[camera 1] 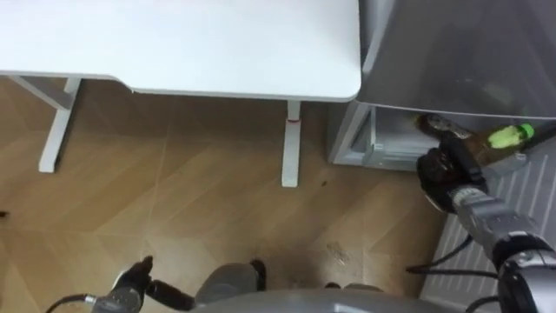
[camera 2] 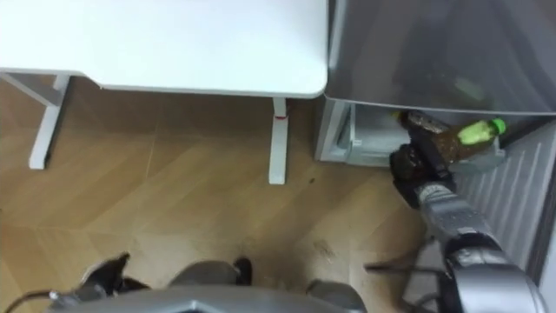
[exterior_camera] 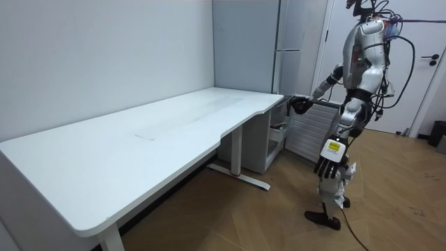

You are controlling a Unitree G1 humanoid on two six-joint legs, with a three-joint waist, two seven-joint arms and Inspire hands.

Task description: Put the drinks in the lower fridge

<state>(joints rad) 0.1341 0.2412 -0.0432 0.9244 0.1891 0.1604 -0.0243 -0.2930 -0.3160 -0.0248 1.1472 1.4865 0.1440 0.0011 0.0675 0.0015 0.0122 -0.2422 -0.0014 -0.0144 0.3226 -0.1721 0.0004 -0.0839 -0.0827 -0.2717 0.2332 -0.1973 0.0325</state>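
A brown drink bottle (camera 2: 453, 141) with a green cap lies tilted at the mouth of the open lower fridge compartment (camera 1: 382, 146). My right hand (camera 2: 413, 174) is stretched out to that compartment and is shut on the bottle's lower end; the cap points away to the right. The bottle (camera 1: 497, 139) sits just under the grey upper fridge door (camera 1: 452, 52). In the room view my right hand (exterior_camera: 301, 104) reaches toward the fridge (exterior_camera: 268, 49) while I stand in front of it. My left hand (exterior_camera: 327, 164) hangs beside my thigh with relaxed fingers and holds nothing.
A long white table (camera 1: 174, 43) stands left of the fridge, with its leg (camera 1: 290, 143) close to the lower compartment. The open lower door's ribbed white inside (camera 1: 530, 196) is on my right. Wooden floor (camera 1: 174, 209) stretches to my left.
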